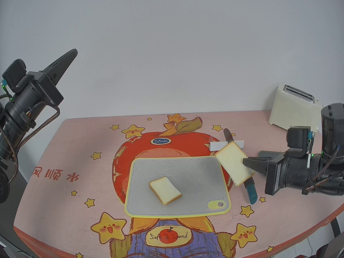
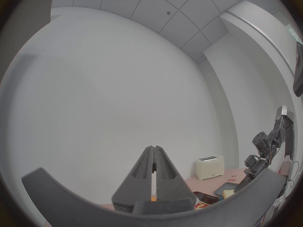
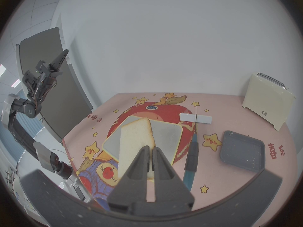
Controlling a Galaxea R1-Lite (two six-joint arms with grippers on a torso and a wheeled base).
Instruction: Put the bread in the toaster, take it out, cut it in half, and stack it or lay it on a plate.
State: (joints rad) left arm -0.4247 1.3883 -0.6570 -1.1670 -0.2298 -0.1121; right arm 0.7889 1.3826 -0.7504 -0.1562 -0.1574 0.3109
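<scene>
The counter [image 1: 71,154] carries a cutting board [image 1: 200,169] just ahead of the right hand [image 1: 247,161], with a dark plate [image 3: 242,150] close beside it. That hand is clamped on one bread half [image 1: 233,160], lifted, presumably for plating. The other half [image 1: 165,190] lies farther ahead. The left hand [image 1: 73,51], closed and empty, is parked high.

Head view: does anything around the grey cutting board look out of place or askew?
Nothing spilled or damaged. One pale half slice of bread lies askew on the yellow-rimmed grey cutting board; the right gripper holds the other half tilted near the teal-handled knife.
</scene>
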